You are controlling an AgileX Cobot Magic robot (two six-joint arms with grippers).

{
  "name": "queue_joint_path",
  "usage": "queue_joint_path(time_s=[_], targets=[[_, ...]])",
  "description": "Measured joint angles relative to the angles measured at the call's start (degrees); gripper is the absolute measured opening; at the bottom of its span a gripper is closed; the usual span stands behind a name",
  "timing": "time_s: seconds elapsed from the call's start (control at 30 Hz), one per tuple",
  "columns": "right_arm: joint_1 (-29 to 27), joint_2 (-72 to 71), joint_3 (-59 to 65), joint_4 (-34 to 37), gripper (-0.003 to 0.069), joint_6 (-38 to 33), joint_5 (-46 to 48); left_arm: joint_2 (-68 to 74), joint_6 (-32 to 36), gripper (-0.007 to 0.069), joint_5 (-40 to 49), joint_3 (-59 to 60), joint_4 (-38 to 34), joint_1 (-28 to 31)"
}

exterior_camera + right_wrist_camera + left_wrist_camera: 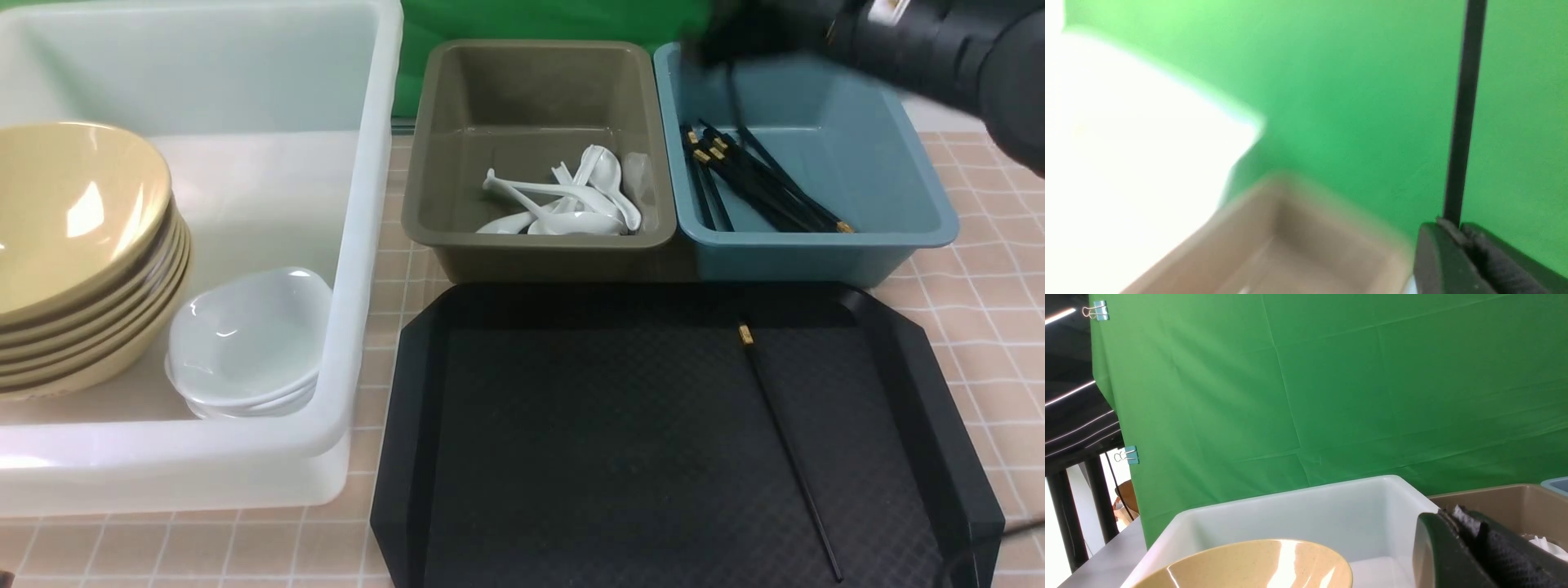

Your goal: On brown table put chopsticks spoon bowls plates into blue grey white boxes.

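the black tray [653, 457] lies on the brown tabletop [1000, 327], with one black chopstick [788, 437] lying inside it, toward its right side. just beyond the tray's far edge, toward the right, is the blue box [914, 180], with a pile of black chopsticks [759, 184] in it. the right gripper [1453, 228] is shut on another chopstick [1464, 110], which reaches down over the blue box; the arm [898, 49] is blurred in the front view.

beyond the tray's far edge, toward the left, is the grey box [539, 237], holding white spoons [571, 200] in a loose heap. to the left of the tray stands the big white box [359, 204], with a stack of yellow bowls [82, 245] and, nearer the tray, a few stacked white plates [249, 339]. the left gripper [1461, 518] is closed with nothing visible between its fingers. a green cloth [1331, 396] hangs beyond the tray and boxes.
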Motion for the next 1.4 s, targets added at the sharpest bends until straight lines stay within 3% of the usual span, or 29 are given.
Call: queue_joint_path(time_s=[0.07, 0.2, 0.27, 0.33, 0.37, 0.4, 0.6, 0.7, 0.9, 1.2, 1.4], targets=[[-2.8, 3.8, -0.7, 0.0, 0.0071, 0.7, -5.0, 0.0, 0.0, -0.0007, 0.0, 0.0, 0.0, 0.0], [-5.7, 10.0, -2.2, 0.2, 0.012, 2.4, -3.2, 0.0, 0.0, -0.0007, 0.0, 0.0, 0.0, 0.0], [-7.1, 13.8, -2.9, 0.2, 0.0205, 2.8, 4.5, 0.0, 0.0, -0.0007, 0.1, 0.0, 0.0, 0.0], [-7.2, 14.3, -3.2, 0.2, 0.0237, 2.9, 8.9, 0.0, 0.0, -0.0007, 0.3, 0.0, 0.0, 0.0], [-7.4, 14.1, -3.9, 0.2, 0.0283, 3.0, 15.7, 0.0, 0.0, -0.0007, 0.6, 0.0, 0.0, 0.0], [-7.4, 13.9, -4.1, 0.2, 0.0287, 3.1, 17.4, 0.0, 0.0, -0.0007, 0.6, 0.0, 0.0, 0.0], [-6.2, 8.5, -7.3, 0.2, 0.0323, 5.4, 49.8, 0.0, 0.0, -0.0007, 0.8, 0.0, 0.0, 0.0], [-5.0, 8.9, -4.8, 0.2, 0.0323, 6.0, 57.8, 0.0, 0.0, -0.0007, 0.9, 0.0, 0.0, 0.0], [-1.8, 14.0, 0.8, 0.1, 0.0323, 6.1, 58.9, 0.0, 0.0, -0.0007, 0.9, 0.0, 0.0, 0.0], [-1.6, 18.4, 1.0, -2.0, 0.0319, 6.5, 56.0, 0.0, 0.0, -0.0007, 0.9, 0.0, 0.0, 0.0], [-1.6, 19.7, 0.9, -2.4, 0.0258, 6.5, 55.7, 0.0, 0.0, -0.0007, 0.9, 0.0, 0.0, 0.0]])
